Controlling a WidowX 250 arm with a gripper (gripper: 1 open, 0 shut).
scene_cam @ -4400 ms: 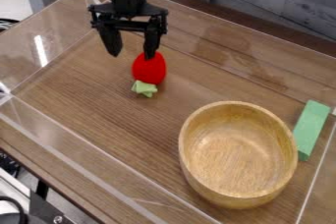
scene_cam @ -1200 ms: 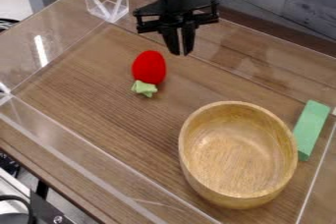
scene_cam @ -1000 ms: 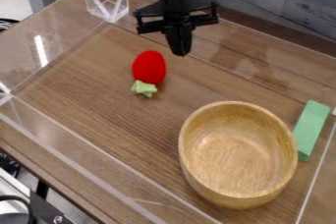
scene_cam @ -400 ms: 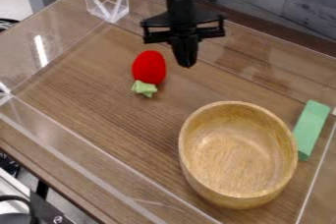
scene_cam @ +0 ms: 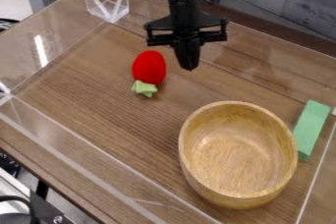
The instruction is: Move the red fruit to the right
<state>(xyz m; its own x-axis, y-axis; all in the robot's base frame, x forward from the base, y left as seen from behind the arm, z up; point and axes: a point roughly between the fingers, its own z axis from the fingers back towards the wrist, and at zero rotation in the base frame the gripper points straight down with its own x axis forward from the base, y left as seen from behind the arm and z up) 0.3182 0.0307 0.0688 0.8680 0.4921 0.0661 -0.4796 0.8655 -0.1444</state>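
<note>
Rightward-shifted gripper (scene_cam: pixel 188 63) hangs between red fruit (scene_cam: pixel 148 68) and bowl (scene_cam: pixel 238 153).

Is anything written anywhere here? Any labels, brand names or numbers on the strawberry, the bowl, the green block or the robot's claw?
No readable text anywhere in this view.
Red fruit: plain glossy red, no label.
Wooden bowl: bare wood grain only.
Green block: plain, no marking.
Gripper: black, no visible lettering.
Table: wood pattern, no signs.
</note>
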